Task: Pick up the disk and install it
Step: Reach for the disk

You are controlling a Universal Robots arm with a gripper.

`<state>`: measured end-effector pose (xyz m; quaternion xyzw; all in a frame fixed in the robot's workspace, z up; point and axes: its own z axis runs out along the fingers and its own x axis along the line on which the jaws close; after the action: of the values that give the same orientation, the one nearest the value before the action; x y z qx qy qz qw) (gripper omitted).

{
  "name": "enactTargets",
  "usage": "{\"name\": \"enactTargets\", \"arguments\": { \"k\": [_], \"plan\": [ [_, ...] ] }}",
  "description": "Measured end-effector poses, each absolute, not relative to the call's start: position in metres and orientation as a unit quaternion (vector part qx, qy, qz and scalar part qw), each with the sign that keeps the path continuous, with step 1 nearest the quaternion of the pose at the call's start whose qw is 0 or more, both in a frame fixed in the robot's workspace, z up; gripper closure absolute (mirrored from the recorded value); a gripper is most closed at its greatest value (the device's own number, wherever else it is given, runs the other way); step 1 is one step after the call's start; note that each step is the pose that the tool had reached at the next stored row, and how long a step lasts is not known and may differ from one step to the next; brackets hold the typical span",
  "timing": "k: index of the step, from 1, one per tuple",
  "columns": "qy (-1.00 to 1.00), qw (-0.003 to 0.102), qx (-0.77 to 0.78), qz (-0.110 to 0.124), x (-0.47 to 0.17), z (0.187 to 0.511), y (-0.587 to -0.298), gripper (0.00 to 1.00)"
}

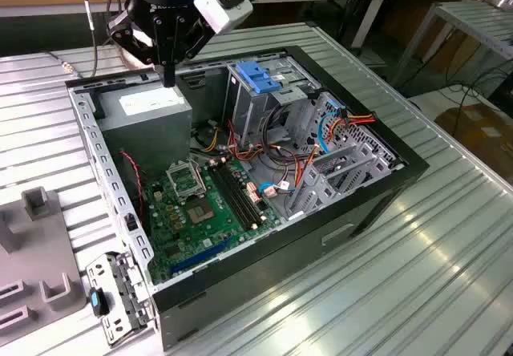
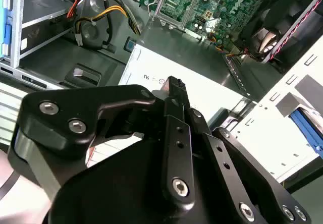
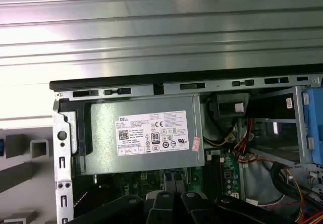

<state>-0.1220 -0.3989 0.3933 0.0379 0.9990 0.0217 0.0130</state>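
The disk [image 2: 309, 128] is, as far as I can judge, the blue-edged flat piece in the second wrist view. It lies outside the computer case [image 1: 96, 147], just beyond its perforated side wall and beside the grey fixture [image 1: 36, 204] on the table [image 1: 449, 276]. So little of it is visible that this is not certain. It seems parked there to be reachable from above. The tool [image 1: 168, 79] is well apart from it, hanging fingers-down just above the power supply [image 1: 148, 111] at one corner of the case, its fingers pressed together on nothing, so the pickup is not yet done. The case lies on its side with the panel off, which leaves its inside open from above. It holds the power supply, the green motherboard [image 1: 192, 212], and a tall metal drive cage [image 1: 248, 107] topped by a blue latch [image 1: 258, 75]. Loose red, orange and yellow cables [image 1: 353, 119] run between them.
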Motion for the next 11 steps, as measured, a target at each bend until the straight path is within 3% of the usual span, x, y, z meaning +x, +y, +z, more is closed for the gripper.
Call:
{"name": "enactTargets", "arguments": {
  "k": [11],
  "plan": [
    [0.999,0.013,0.038,0.022,-0.1286,0.3933,-0.3989,0.89]
  ]
}}
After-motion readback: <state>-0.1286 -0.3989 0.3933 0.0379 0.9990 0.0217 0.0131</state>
